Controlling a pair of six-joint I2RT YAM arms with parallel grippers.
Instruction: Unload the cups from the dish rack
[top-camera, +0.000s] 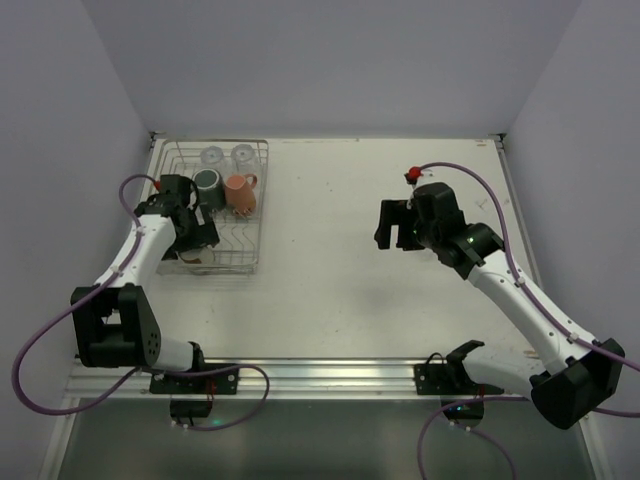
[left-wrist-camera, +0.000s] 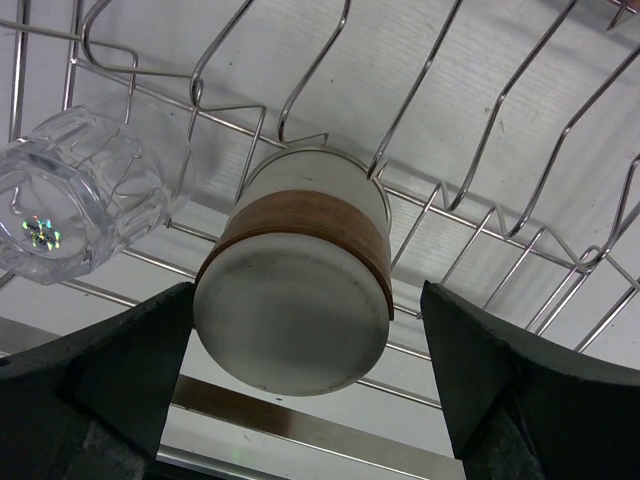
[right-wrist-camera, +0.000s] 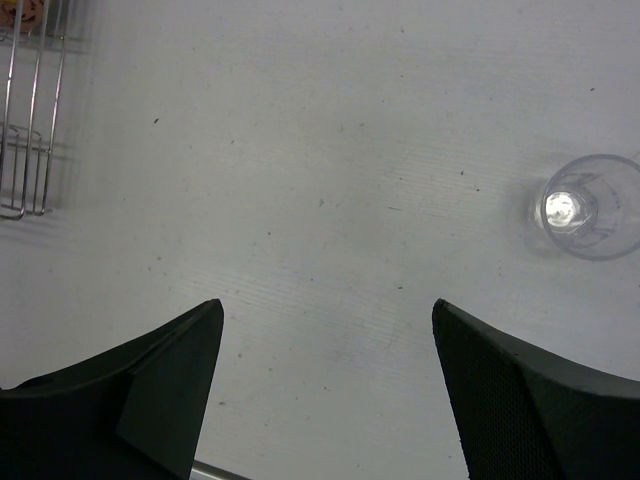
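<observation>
From above, the dish rack (top-camera: 212, 205) was seen at the far-left edge of the table (top-camera: 330, 270), with the left gripper (top-camera: 188, 228) lowered inside it. At the left wrist, a brown-banded cup (left-wrist-camera: 300, 290) was framed between wide-spread jaws, prongs close behind. At the right wrist, the right gripper (right-wrist-camera: 328, 320) was held wide over open table, a clear glass (right-wrist-camera: 590, 205) well to its right.

- Nothing to read here, folks: no text, label, brand, number or sign is legible in any view.
</observation>
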